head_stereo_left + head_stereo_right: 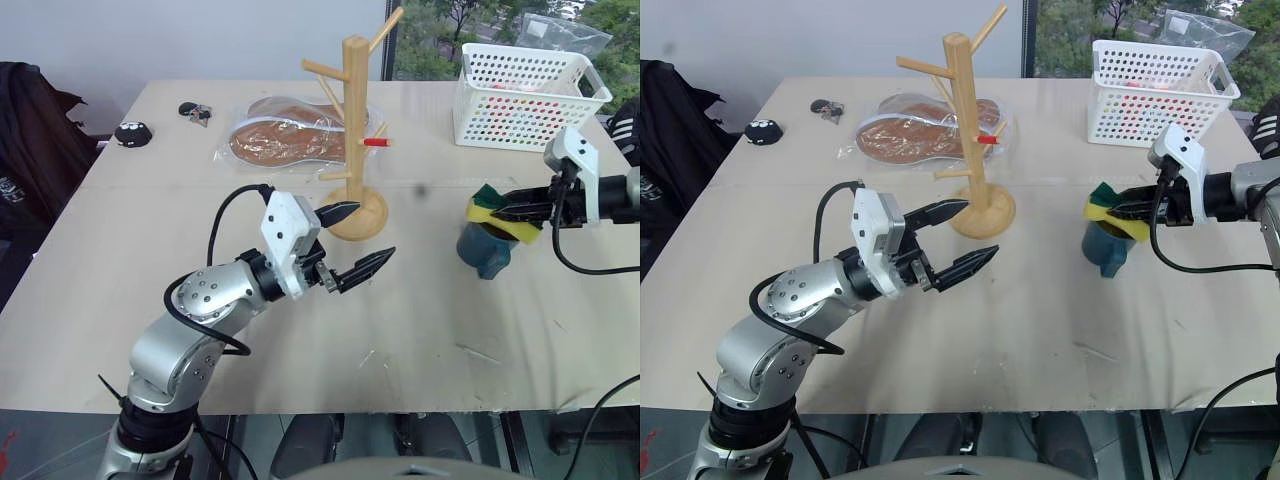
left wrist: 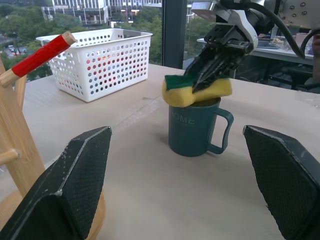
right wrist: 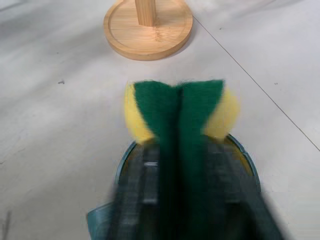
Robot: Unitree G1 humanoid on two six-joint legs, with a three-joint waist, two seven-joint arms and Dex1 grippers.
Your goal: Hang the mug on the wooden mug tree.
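Partly hidden mug [image 1: 487, 249], mouth covered by sponge [image 1: 497, 214] pinched in right claw [image 1: 500, 212]

mug [image 2: 192, 131] mouth hidden under sponge [image 2: 196, 91], right hand [image 3: 187, 200] fingers blurred, basket [image 1: 526, 96] contents unclear

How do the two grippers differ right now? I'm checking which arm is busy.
The right gripper is shut on the sponge above the mug; the left gripper is open and holds nothing. The right one is over the mug, the left one hovers near the wooden mug tree. Both have black fingers.
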